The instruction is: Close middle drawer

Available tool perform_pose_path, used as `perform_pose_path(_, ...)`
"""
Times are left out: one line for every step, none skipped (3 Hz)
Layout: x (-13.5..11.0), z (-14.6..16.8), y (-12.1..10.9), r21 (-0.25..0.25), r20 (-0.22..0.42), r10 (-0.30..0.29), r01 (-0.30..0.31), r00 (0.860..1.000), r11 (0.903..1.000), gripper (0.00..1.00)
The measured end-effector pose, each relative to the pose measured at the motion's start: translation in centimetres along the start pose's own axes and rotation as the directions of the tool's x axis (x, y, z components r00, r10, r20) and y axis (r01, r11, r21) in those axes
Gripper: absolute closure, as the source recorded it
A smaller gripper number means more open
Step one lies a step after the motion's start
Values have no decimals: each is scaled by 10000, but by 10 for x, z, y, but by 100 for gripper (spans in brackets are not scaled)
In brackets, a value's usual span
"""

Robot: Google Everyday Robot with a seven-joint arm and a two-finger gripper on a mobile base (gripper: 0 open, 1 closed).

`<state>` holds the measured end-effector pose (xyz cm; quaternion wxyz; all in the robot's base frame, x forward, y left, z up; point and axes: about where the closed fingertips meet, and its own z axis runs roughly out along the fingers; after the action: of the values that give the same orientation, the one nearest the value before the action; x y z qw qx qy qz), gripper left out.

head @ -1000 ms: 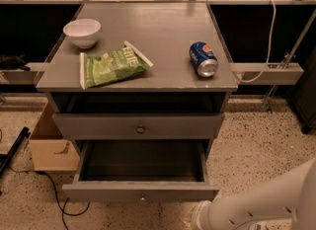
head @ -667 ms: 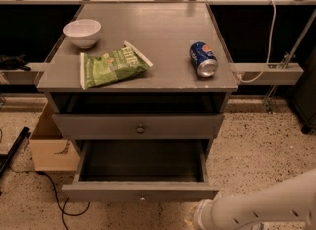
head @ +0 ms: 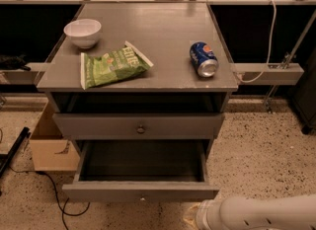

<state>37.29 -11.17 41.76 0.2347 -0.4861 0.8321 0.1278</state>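
Middle drawer (head: pixel 98 192): pulled well out of cabinet, directly below upper drawer (head: pixel 140 125).
Axis: long side runs L-R, parallel to cabinet front; knobbed front faces camera.
End effector (head: pixel 195 218): low at frame bottom, on white arm (head: pixel 261 213), just in front of drawer's R front corner; contact unclear.
Grip state: can't tell.
Worktop (head: pixel 163 31): white bowl (head: pixel 82 31), green chip bag (head: pixel 112 66), blue can (head: pixel 203 59) on its side.
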Motion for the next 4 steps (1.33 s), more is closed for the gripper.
perform_pose_path(1, 0, -1, -24, 71, 47, -47, 10000, 10000, 100)
perform_pose_path(-2, 5, 0, -191, 546, 118, -107, 9984, 9998, 100)
perform_pose_path(-13, 11, -3, -362, 1472, 147, -95, 9890, 9993, 100)
perform_pose_path(-10, 9, -5, -304, 1503, 267, -224, 9883, 9993, 100)
